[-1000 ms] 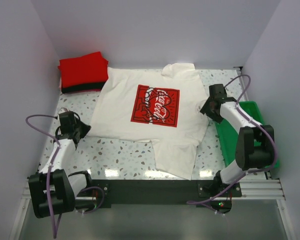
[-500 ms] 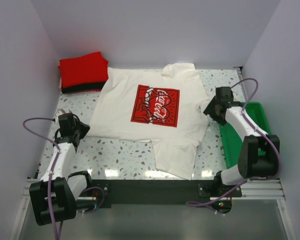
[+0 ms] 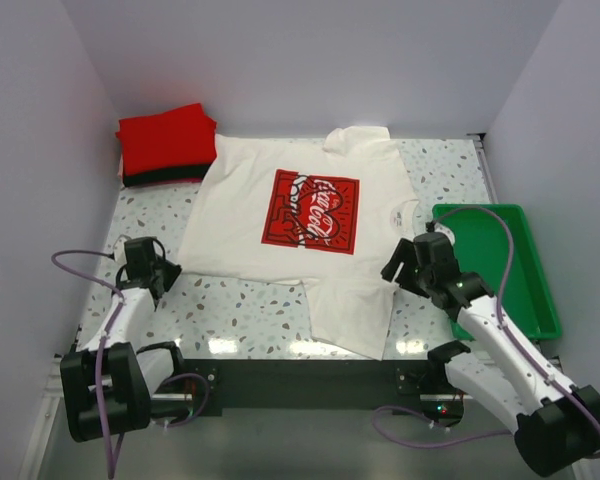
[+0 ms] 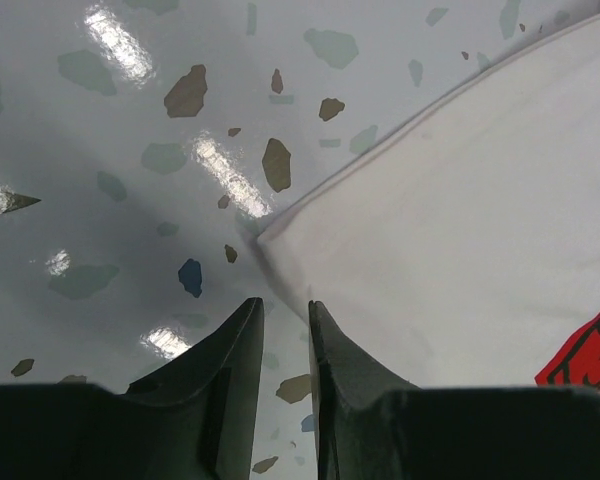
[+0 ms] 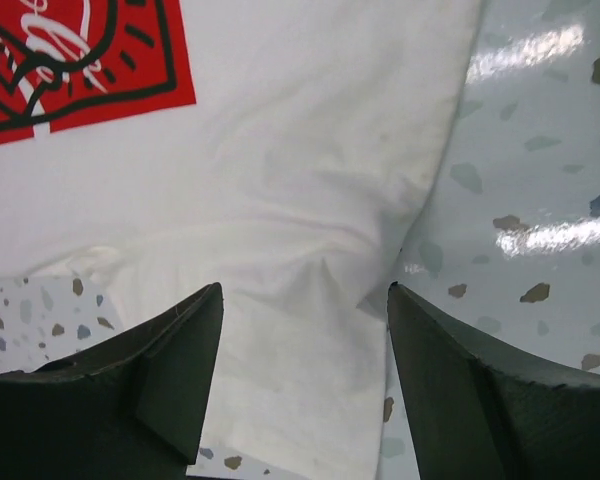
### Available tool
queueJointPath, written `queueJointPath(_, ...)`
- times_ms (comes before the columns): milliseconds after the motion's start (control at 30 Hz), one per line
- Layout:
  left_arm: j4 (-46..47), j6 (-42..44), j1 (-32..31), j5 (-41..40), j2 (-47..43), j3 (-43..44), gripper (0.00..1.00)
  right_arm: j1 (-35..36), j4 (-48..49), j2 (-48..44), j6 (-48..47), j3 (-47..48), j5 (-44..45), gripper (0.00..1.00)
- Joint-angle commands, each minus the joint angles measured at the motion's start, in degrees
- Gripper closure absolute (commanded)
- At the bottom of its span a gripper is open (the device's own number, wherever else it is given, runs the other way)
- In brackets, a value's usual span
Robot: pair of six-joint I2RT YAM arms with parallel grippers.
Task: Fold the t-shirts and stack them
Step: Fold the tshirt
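The cream-white t-shirt [image 3: 280, 240] with a red chest print [image 3: 315, 208] lies spread flat on the table, one part hanging toward the front edge. A folded red t-shirt [image 3: 165, 138] sits on a folded black one [image 3: 158, 179] at the back left. My left gripper [image 3: 163, 272] is just off the white shirt's near-left corner [image 4: 280, 235]; in the left wrist view the gripper [image 4: 283, 303] is only narrowly open and empty. My right gripper [image 3: 402, 262] is wide open and empty above the shirt's right edge, also seen in the right wrist view [image 5: 305, 288].
A green plastic tray [image 3: 525, 300] stands at the right, just behind my right arm. The speckled table [image 3: 230, 305] shows between the shirt and the front rail. Grey walls close in left, back and right.
My right arm has swung from beside the tray toward the front, its gripper now over the shirt's lower right part. My left gripper has come down and slightly toward the front.
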Motion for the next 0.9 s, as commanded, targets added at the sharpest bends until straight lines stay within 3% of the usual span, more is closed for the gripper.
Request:
queueJointPath(0,4.6,-1.3,0.1,-0.7,0.8,-0.8,0.71,4.0,-3.0,-5.5,5.0,-4.1,0.6,0.30)
queueJointPath(333,8.0,-2.8,0.1,-0.7,5.2,-1.1,0.70,18.5,-6.6,-3.4,9.3,-7.0,6.8,0.30)
queueJointPath(533,10.1,-3.5,0.1,-1.3,6.4,-1.2,0.71,23.2,-10.2,0.4,8.9,-6.0,6.4,0.30)
queueJointPath(867,14.9,-3.8,-0.2,-0.3,9.2,-1.6,0.81,28.3,-10.2,9.0,9.7,-5.0,5.6,0.29)
